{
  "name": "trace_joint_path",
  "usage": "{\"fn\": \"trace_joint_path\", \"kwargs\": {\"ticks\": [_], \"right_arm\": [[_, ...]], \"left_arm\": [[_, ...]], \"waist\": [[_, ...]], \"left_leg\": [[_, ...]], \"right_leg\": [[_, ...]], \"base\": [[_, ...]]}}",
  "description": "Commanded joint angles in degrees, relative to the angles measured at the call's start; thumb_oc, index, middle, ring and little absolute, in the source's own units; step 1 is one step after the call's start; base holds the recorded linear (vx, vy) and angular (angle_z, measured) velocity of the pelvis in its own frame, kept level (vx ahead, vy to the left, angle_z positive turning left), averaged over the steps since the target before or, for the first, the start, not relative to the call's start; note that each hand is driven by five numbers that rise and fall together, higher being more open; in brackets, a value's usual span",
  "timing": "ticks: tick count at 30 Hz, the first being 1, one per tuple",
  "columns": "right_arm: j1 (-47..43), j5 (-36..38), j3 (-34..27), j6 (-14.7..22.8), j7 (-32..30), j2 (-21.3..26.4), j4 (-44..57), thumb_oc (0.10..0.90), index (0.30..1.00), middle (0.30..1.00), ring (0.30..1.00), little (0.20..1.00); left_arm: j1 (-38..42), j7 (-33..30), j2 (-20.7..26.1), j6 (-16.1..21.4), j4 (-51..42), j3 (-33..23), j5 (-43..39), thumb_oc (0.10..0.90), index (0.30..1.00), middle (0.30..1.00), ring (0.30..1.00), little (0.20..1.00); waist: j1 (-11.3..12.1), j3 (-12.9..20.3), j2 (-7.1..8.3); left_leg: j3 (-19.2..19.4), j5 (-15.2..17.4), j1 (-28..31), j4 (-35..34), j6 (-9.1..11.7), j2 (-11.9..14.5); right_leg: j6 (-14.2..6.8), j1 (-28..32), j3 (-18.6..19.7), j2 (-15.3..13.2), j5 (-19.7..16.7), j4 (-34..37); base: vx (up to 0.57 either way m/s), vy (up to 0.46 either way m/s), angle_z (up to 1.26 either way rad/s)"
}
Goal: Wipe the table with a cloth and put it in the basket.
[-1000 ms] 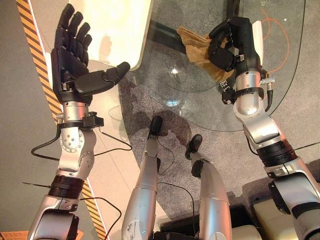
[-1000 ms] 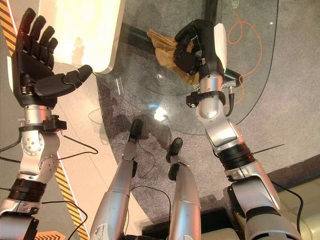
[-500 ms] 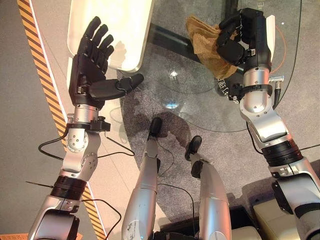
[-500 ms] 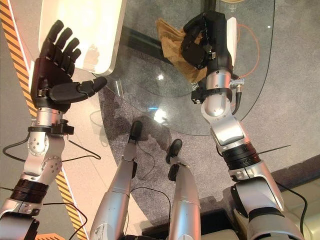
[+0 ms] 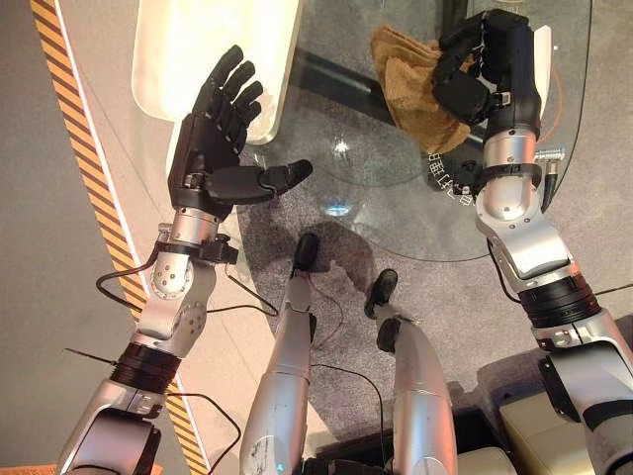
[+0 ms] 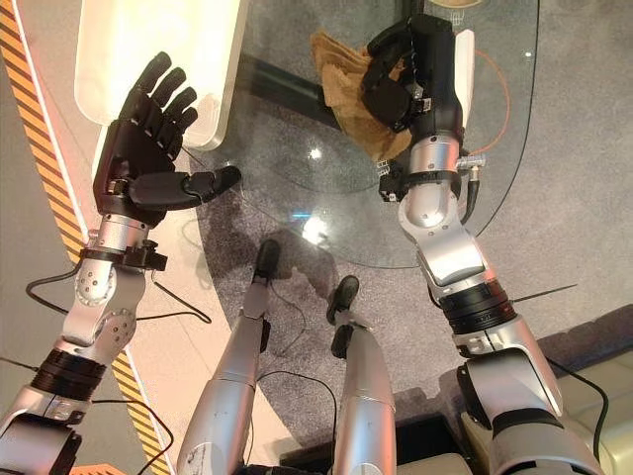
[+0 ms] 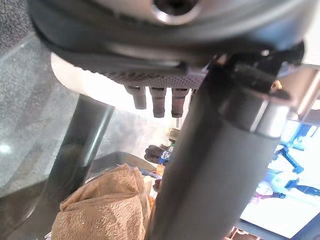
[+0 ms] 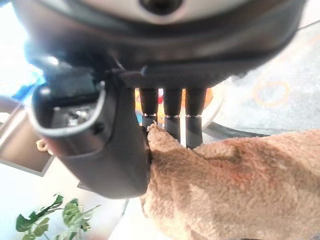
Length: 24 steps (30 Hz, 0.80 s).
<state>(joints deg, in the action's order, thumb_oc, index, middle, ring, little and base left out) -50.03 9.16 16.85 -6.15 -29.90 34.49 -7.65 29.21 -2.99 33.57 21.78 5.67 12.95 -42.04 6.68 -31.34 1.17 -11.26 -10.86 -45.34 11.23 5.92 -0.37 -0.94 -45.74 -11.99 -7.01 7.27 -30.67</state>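
A tan terry cloth (image 5: 413, 81) hangs from my right hand above the round glass table (image 5: 396, 218), toward its far side. My right hand (image 5: 488, 67) is over the cloth's right part, fingers and thumb curled into it; the right wrist view shows the cloth (image 8: 235, 190) pressed up against the thumb and fingers (image 8: 172, 112). My left hand (image 5: 220, 148) is raised over the table's left edge, fingers straight and thumb spread, holding nothing. The left wrist view shows the cloth (image 7: 100, 210) beyond the left hand's thumb (image 7: 215, 165).
A white rounded tray-like surface (image 5: 213, 45) sits at the far left beside the glass. A black-and-orange striped strip (image 5: 89, 188) runs along the floor on the left. An orange cable (image 5: 550, 89) loops beneath the glass at the right. A dark bar (image 5: 331, 74) crosses under the table.
My right hand has lifted the cloth a little. My left hand has moved right and toward the table, staying open.
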Motion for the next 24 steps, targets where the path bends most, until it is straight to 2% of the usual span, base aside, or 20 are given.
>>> {"fn": "trace_joint_path", "kwargs": {"ticks": [1, 24], "right_arm": [[-11.8, -0.8, -2.2, 9.6, -3.6, 3.7, 13.4, 0.100, 0.300, 0.300, 0.300, 0.200], [-15.7, 2.8, 0.4, 9.8, -1.5, 1.7, 17.5, 0.100, 0.300, 0.300, 0.300, 0.200]], "left_arm": [[4.8, 0.7, -0.7, 4.2, -6.3, -1.5, 0.5, 0.800, 0.900, 0.900, 0.900, 0.900], [11.2, -4.1, -5.3, 4.6, -3.2, 2.1, 2.2, 0.800, 0.900, 0.900, 0.900, 0.900]], "waist": [[-0.6, 1.6, 2.78], [-2.3, 1.6, 4.01]], "left_leg": [[9.1, 9.1, 3.9, 7.2, -6.8, -4.9], [10.2, 9.2, 5.6, 6.4, -6.4, -4.4]], "right_leg": [[-2.0, 5.9, 1.8, 5.1, -9.7, 12.5], [-1.8, 7.1, 2.9, 5.7, -9.6, 13.3]], "base": [[0.00, 0.000, 0.00], [0.00, 0.006, -0.01]]}}
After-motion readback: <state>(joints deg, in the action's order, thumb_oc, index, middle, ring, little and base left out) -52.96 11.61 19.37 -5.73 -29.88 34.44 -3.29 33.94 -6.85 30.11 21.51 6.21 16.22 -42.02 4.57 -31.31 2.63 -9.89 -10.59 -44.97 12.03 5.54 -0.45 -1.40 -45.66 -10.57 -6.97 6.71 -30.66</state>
